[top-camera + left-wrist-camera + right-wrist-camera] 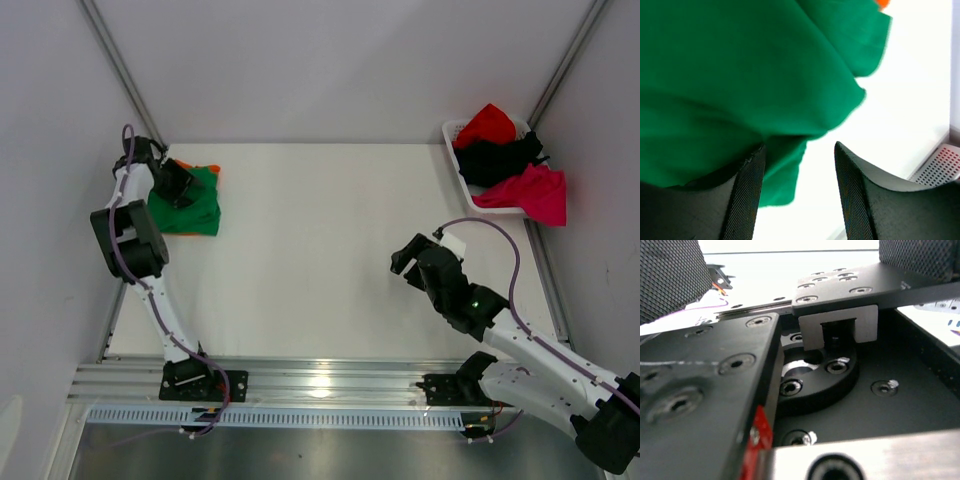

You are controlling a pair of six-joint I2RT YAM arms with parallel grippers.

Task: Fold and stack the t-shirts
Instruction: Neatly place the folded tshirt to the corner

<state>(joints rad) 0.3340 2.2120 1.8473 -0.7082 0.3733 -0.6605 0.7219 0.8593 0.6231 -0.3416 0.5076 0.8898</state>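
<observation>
Hovering at the table's (pixel 320 230) far-left corner, your left gripper (pixel 799 146) is low over the green shirt (pixel 195 212). Its jaws are apart and pinch nothing: the wrist view shows the cloth's edge beside 1 finger (pixel 747 200) and bare table in the gap. The shirt looks folded to a near-square with no clear long axis, and an orange shirt (pixel 211 170) peeks out at its far edge. The wall is close on the left, so your open room lies rightward across the middle. Your right gripper (pixel 408 258), jaws wide and empty, is well apart from this pile and nearer the basket (pixel 452 130) holding 3 shirts: red (pixel 487 122), black (pixel 500 158) and magenta (pixel 530 192).
</observation>
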